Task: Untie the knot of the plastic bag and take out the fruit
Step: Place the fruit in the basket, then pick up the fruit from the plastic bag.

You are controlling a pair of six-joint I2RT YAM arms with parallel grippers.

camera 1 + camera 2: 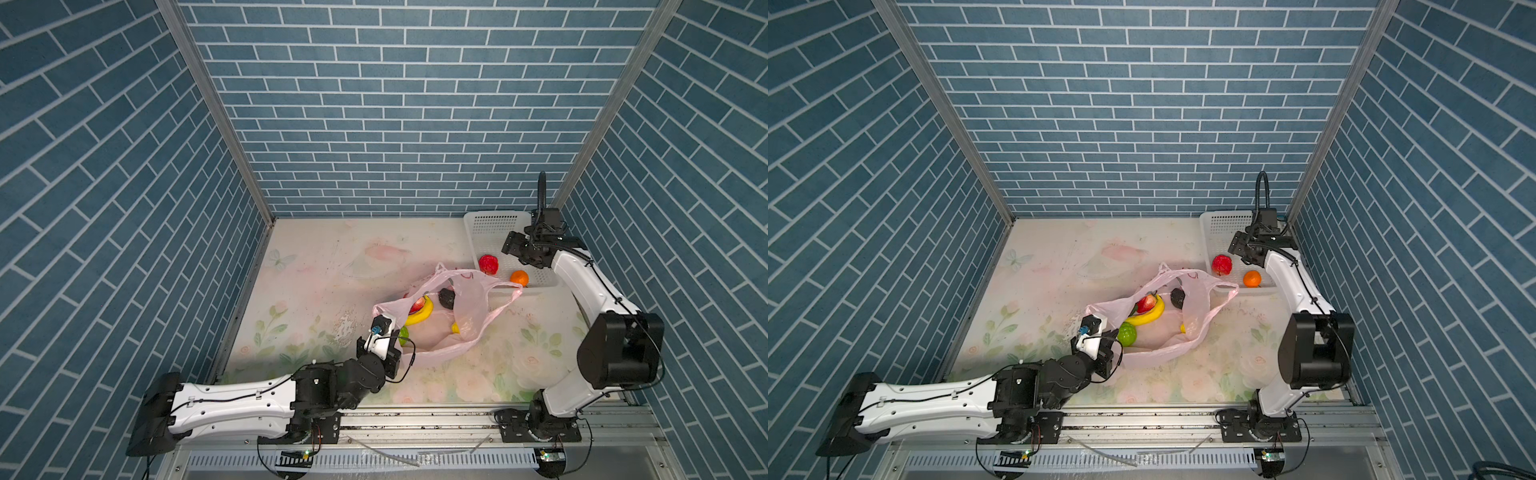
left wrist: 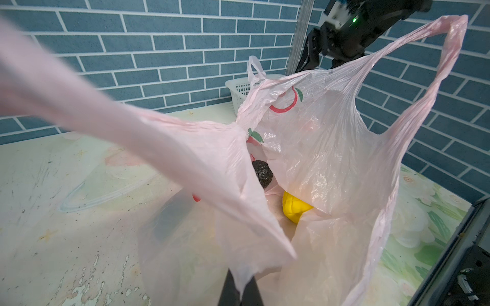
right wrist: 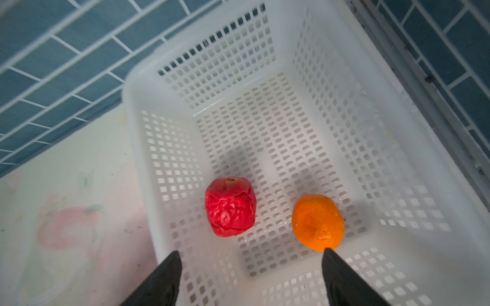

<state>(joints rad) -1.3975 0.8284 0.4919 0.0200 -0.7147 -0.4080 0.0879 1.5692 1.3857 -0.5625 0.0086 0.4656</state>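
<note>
Unloading is under way, I judge. The thin translucent pink plastic bag (image 1: 467, 309) gapes at the centre of both top views, its handle loops (image 2: 452, 31) untied. The left gripper (image 2: 240, 290) is clamped on the bag's rim. The right gripper (image 3: 252, 258), jaws wide and empty, hovers over the white perforated basket (image 3: 138, 137) at right, which holds a red fruit (image 3: 230, 206) and an orange (image 3: 318, 222). Next it must reach back into the bag for the yellow banana (image 1: 422, 313), dark avocado (image 1: 446, 297) or green fruit (image 1: 1126, 333).

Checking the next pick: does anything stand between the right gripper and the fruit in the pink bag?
Partly. The plastic bag's raised wall nearest the right gripper half-hides the yellow fruit; banana and avocado lie uncovered from above, the left gripper pinching the rim open.
</note>
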